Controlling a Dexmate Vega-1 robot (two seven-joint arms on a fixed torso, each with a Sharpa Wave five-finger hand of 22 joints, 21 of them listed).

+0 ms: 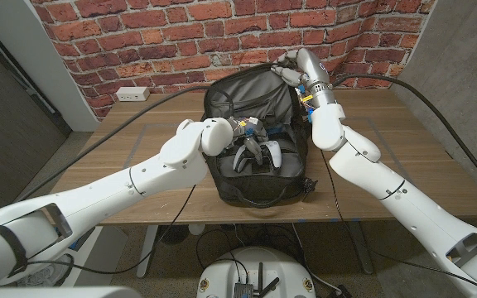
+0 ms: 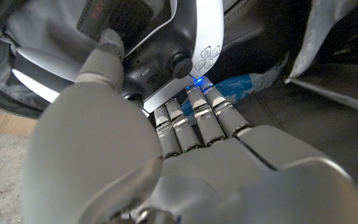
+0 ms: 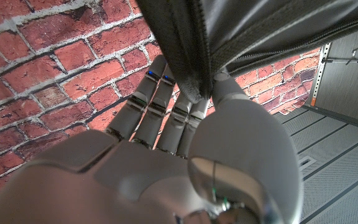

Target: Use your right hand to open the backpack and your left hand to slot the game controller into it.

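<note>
- The left hand (image 1: pixel 240 139), at the centre of the head view, grips the white game controller with a black centre and sticks (image 1: pixel 259 153); in the left wrist view the fingers (image 2: pixel 194 115) curl under its body and the thumb presses its dark face.
- That controller (image 2: pixel 166 56) shows a glossy white shell, a black thumbstick, faint button symbols on the white part and a small blue light near the fingertips.
- It sits in the mouth of the black fabric backpack (image 1: pixel 251 108), which lies on the wooden table (image 1: pixel 421 157) in the middle of the head view.
- The right hand (image 1: pixel 295 68), in the upper middle of the head view, pinches the backpack's top edge; in the right wrist view its fingers (image 3: pixel 160 106) and thumb close on a dark zippered flap (image 3: pixel 241 31).
- Behind it stands a red brick wall (image 1: pixel 180 33).
</note>
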